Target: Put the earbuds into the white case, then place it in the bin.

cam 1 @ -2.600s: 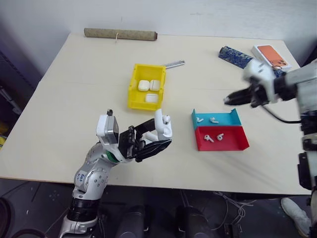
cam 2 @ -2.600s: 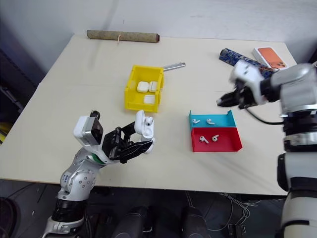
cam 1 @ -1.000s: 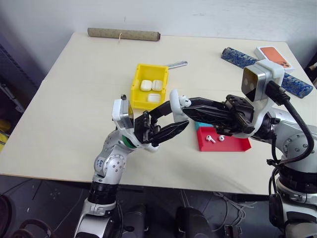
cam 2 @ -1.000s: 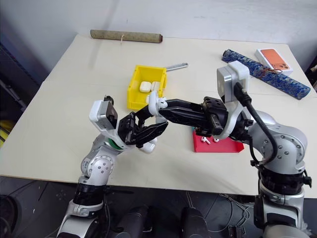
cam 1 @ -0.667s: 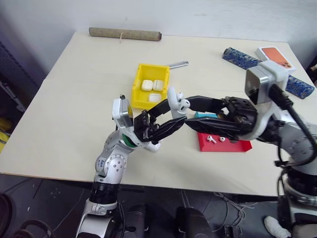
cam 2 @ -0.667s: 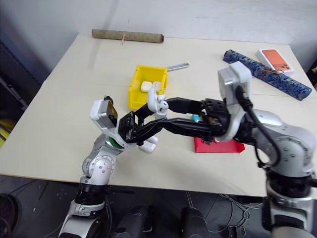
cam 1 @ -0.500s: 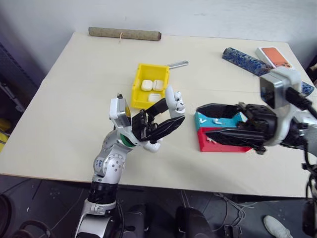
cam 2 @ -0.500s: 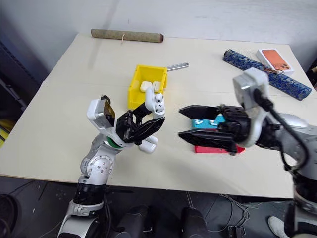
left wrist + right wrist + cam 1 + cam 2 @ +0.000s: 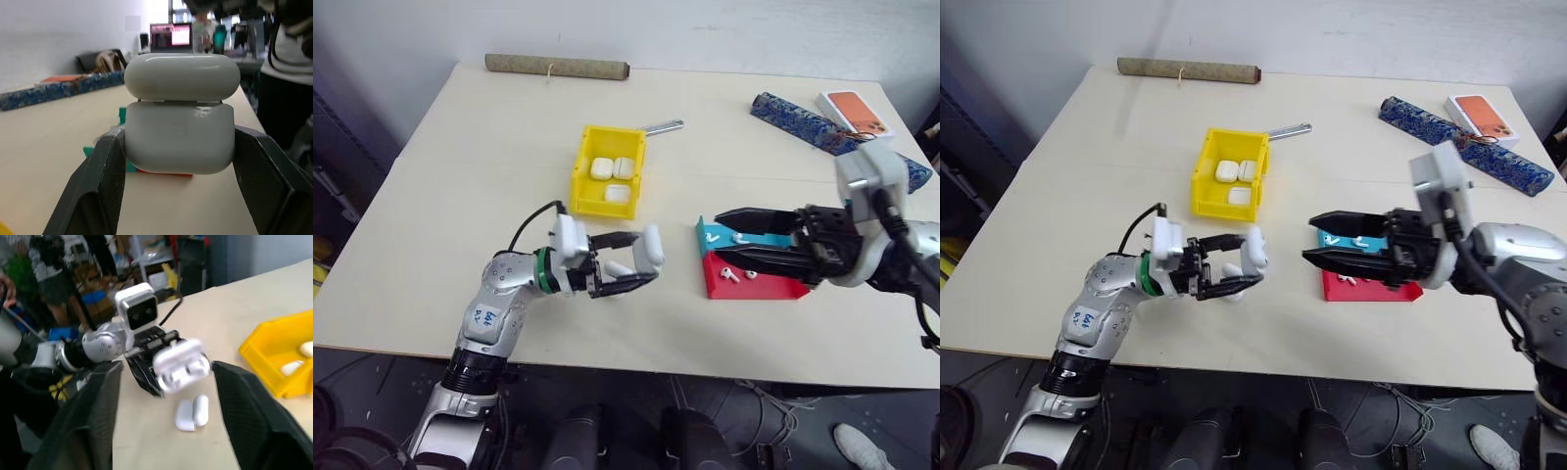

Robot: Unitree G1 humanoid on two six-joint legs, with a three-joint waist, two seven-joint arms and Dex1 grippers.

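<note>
My left gripper (image 9: pixel 641 259) is shut on the white case (image 9: pixel 651 250), holding it level above the table in front of me. The case's lid stands open (image 9: pixel 181 78), and earbuds (image 9: pixel 193 366) sit in its body. My right gripper (image 9: pixel 729 235) is open and holds nothing. It hovers over the trays, pointing at the case from a hand's width away. More earbuds lie in the blue tray (image 9: pixel 736 238) and the red tray (image 9: pixel 729 275). The yellow bin (image 9: pixel 589 208) stands behind the left gripper with three white cases inside.
Another white case (image 9: pixel 1234 291) lies on the table under my left gripper. A cardboard tube (image 9: pixel 556 67) lies along the back edge. At the back right are a blue patterned roll (image 9: pixel 813 119) and an orange-and-white box (image 9: pixel 857 110). A metal piece (image 9: pixel 661 126) pokes out behind the bin.
My right gripper has let go at the case and drawn back to the right over the trays, jaws apart. My left gripper has sunk toward the table and rolled level, still holding the case.
</note>
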